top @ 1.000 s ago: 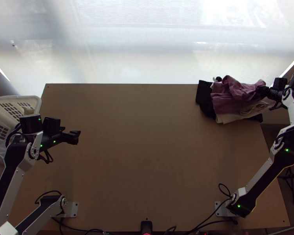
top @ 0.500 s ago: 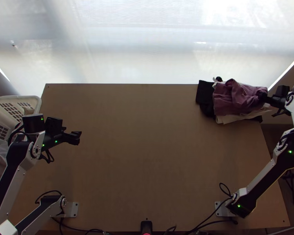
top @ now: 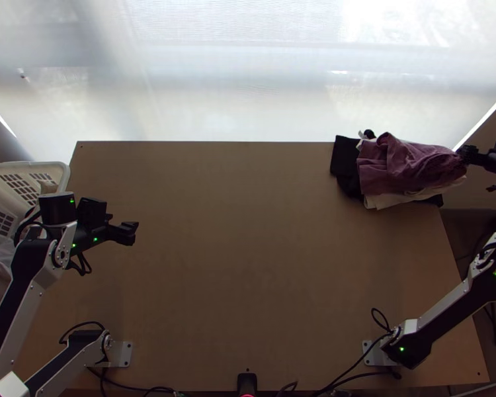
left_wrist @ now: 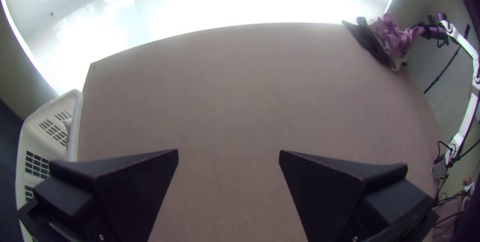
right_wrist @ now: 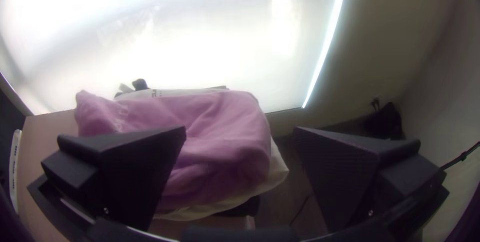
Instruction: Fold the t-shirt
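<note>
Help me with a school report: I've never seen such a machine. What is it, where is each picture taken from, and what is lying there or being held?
These are two jointed silver-and-black robot arms, a left arm and a right arm, at a light wooden table. The top view looks steeply down from over the table's near edge; each wrist view comes from a camera on that arm's wrist. At the far right corner, a rumpled mauve cloth lies over white cloth and black cloth. At the left is a white slotted plastic basket. The left hand and right hand are open, apparently holding nothing.
</note>
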Tool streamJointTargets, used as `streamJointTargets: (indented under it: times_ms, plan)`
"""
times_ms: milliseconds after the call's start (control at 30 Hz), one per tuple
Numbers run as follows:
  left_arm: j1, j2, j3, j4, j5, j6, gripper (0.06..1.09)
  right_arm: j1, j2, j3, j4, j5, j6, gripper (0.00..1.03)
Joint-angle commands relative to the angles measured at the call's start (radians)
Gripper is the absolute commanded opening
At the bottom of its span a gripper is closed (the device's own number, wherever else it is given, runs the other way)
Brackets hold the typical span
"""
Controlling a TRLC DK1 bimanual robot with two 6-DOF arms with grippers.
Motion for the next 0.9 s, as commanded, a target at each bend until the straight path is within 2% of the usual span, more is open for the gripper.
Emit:
streamJointTargets:
  times_ms: [0,100,200,567,600,700,733,767,800,833,867]
  plan:
    - [-0.01,-0.002,0.004,-0.006,-0.001,0.002,1.04,-0.002,-0.04,0.073,-0.099,0.009,-0.03,0.99]
    - [-0.012,-0.015,-0.012,-0.006,-0.001,0.001,1.04,-0.006,-0.035,0.089,-0.151,0.008,-0.036,0.99]
    - [-0.015,-0.021,-0.03,-0.006,-0.001,0.004,1.04,0.021,0.029,0.09,-0.262,0.008,-0.127,0.99]
    - [-0.024,-0.022,-0.032,-0.004,-0.001,0.002,1.04,0.054,0.052,0.026,-0.268,0.009,-0.164,0.98]
    - [-0.024,-0.022,-0.032,-0.004,-0.001,0.002,1.04,0.057,0.051,0.026,-0.266,0.012,-0.165,0.93]
    - [-0.026,-0.022,-0.029,-0.003,-0.001,0.001,1.04,0.058,0.039,0.032,-0.235,0.026,-0.161,0.59]
    - [-0.026,-0.022,-0.027,-0.003,-0.001,0.001,1.04,0.058,0.036,0.035,-0.219,0.026,-0.161,0.58]
    - [-0.026,-0.022,-0.025,-0.003,-0.001,0.001,1.04,0.058,0.036,0.041,-0.211,0.035,-0.159,0.67]
    - [-0.026,-0.024,-0.027,-0.003,-0.001,0.001,1.04,0.061,0.037,0.046,-0.211,0.067,-0.161,0.86]
    - [-0.026,-0.024,-0.027,-0.004,-0.001,0.001,1.04,0.064,0.039,0.047,-0.211,0.09,-0.165,1.0]
    - [-0.026,-0.024,-0.029,-0.004,-0.001,0.002,1.04,0.063,0.036,0.046,-0.212,0.103,-0.167,0.99]
